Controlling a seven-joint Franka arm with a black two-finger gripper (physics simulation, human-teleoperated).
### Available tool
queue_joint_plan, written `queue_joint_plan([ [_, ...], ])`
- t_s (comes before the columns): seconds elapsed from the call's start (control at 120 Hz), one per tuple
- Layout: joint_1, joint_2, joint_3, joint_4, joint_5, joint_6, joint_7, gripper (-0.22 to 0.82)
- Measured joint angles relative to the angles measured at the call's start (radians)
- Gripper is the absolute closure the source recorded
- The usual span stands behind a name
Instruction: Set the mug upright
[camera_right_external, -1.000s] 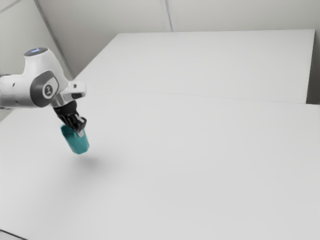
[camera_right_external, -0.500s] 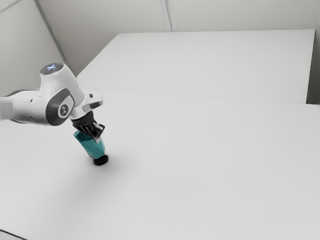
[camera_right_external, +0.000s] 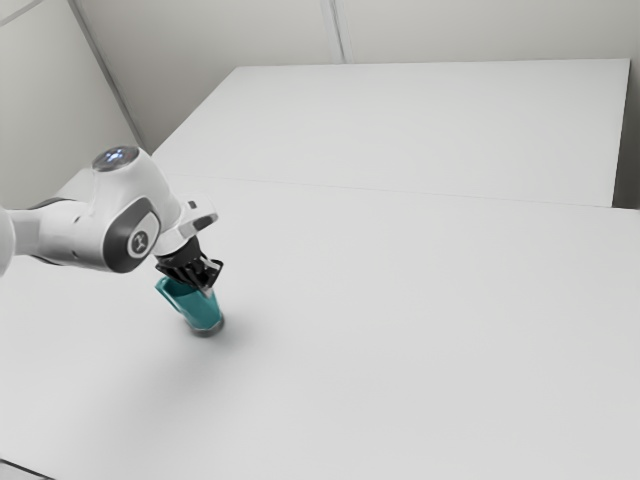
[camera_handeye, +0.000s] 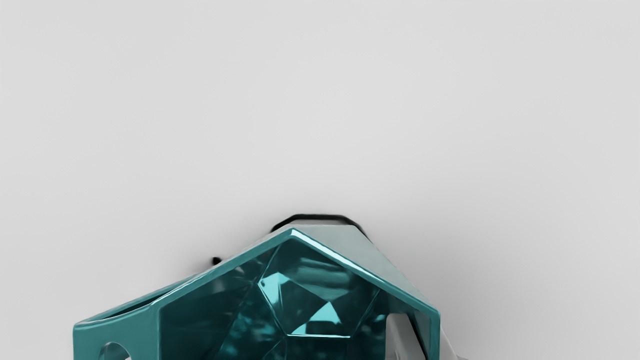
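Your wrist view shows the gripper (camera_right_external: 209, 289) nearly closed, pinching the mug (camera_right_external: 201, 309) by its wall (one finger (camera_handeye: 399, 336) inside); your exterior view shows its lean.

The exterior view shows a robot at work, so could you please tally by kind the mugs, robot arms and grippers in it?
Teal faceted mug: 1
White and grey robot arm: 1
Black two-finger gripper: 1
Total: 3
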Motion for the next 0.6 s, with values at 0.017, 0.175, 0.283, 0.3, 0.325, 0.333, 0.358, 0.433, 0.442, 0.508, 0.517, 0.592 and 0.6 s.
queue_joint_plan([
  [0.017, 0.000, 0.001, 0.000, 0.000, 0.000, 0.001, -0.004, 0.78],
  [0.175, -0.006, 0.002, -0.008, 0.001, -0.006, 0.010, -0.030, 0.61],
  [0.283, -0.005, -0.006, -0.014, 0.005, -0.014, 0.012, -0.044, 0.52],
  [0.3, -0.005, -0.007, -0.015, 0.006, -0.018, 0.012, -0.046, 0.51],
  [0.325, -0.005, -0.011, -0.017, 0.008, -0.025, 0.012, -0.048, 0.50],
  [0.333, -0.004, -0.012, -0.017, 0.008, -0.027, 0.012, -0.049, 0.49],
  [0.358, -0.005, -0.017, -0.019, 0.011, -0.033, 0.012, -0.051, 0.47],
  [0.433, -0.005, -0.029, -0.024, 0.023, -0.056, 0.010, -0.057, 0.36],
  [0.442, -0.004, -0.030, -0.024, 0.024, -0.059, 0.009, -0.057, 0.35],
  [0.508, -0.005, -0.033, -0.027, 0.055, -0.077, -0.016, -0.062, 0.26],
  [0.517, -0.005, -0.033, -0.028, 0.062, -0.079, -0.021, -0.062, 0.25],
  [0.592, -0.004, -0.033, -0.029, 0.125, -0.090, -0.081, -0.066, 0.18],
  [0.6, -0.004, -0.033, -0.029, 0.132, -0.091, -0.088, -0.067, 0.17],
])
